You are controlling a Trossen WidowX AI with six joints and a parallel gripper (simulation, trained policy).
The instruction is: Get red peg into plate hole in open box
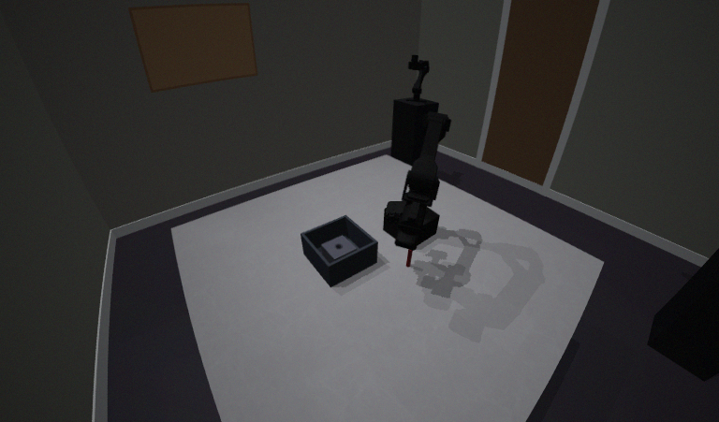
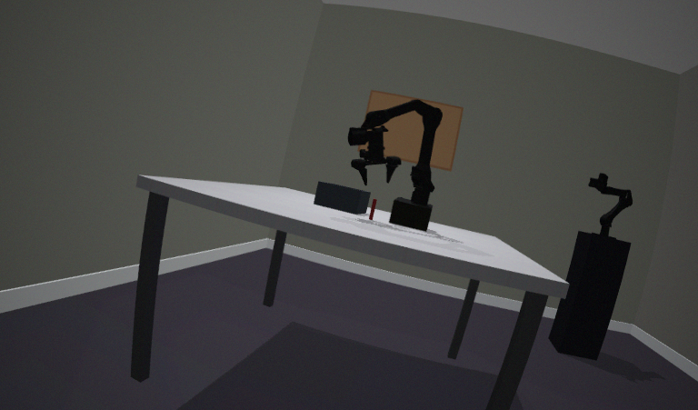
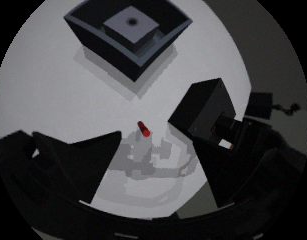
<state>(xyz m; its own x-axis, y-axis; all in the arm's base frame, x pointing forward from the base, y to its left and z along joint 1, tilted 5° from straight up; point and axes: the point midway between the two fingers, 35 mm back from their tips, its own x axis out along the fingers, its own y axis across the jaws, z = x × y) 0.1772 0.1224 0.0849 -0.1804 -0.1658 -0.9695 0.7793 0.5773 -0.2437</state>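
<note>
Wrist view, near to far: the gripper (image 1: 406, 239) (image 2: 376, 183) (image 3: 158, 138), fingers spread almost fully, holds nothing and hangs above the table (image 1: 317, 354) (image 2: 231, 200) (image 3: 33, 100). Below it, the red peg (image 1: 408, 258) (image 2: 373, 209) (image 3: 143, 128) stands upright on the tabletop, outside the open box (image 1: 352, 272) (image 2: 341, 197) (image 3: 100, 54) and near the arm's dark base (image 1: 430, 227) (image 2: 410, 214) (image 3: 193, 105). Farther off, the box contains a pale plate (image 1: 330, 247) (image 3: 119, 23) with its round hole unfilled.

Below my open gripper (image 1: 406, 243) (image 2: 376, 183) (image 3: 158, 138), a gap lies between the box (image 1: 353, 269) (image 2: 342, 197) (image 3: 100, 50) at wrist-view twelve o'clock and the arm's base (image 1: 431, 228) (image 2: 410, 214) (image 3: 195, 107) at two.
</note>
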